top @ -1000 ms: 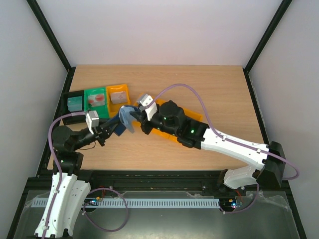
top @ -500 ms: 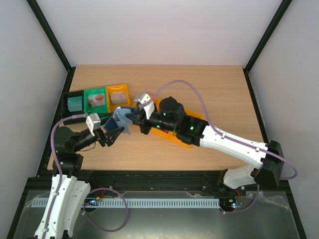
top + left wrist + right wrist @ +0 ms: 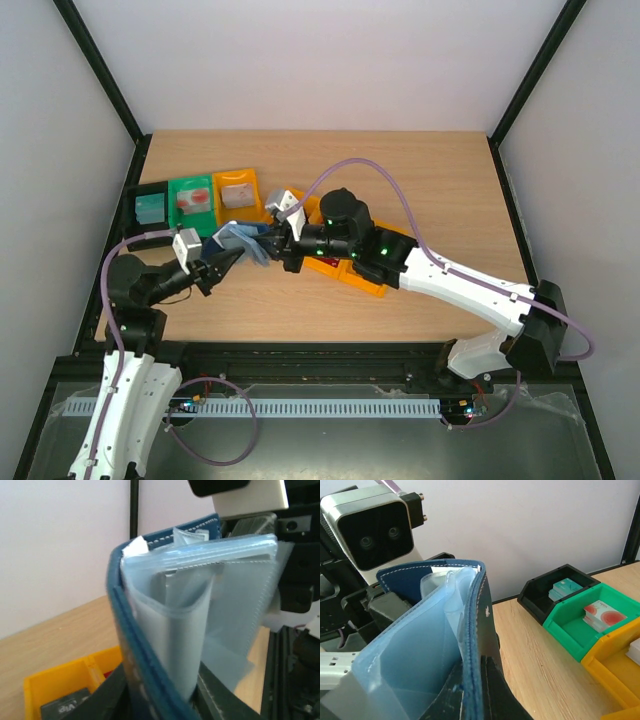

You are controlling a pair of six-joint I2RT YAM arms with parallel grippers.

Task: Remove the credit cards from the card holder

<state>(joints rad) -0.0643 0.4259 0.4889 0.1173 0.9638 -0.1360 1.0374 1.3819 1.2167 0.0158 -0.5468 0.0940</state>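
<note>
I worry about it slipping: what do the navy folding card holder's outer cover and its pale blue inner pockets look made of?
Navy outer cover: matte leather or leatherette, probably, with white edge stitching. Pale blue inner pockets: thin glossy translucent plastic film, wrinkled and see-through.

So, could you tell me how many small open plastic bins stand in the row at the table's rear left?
3: a black plastic bin leftmost, a green plastic bin in the middle, and an orange plastic bin rightmost. No other shows.
</note>
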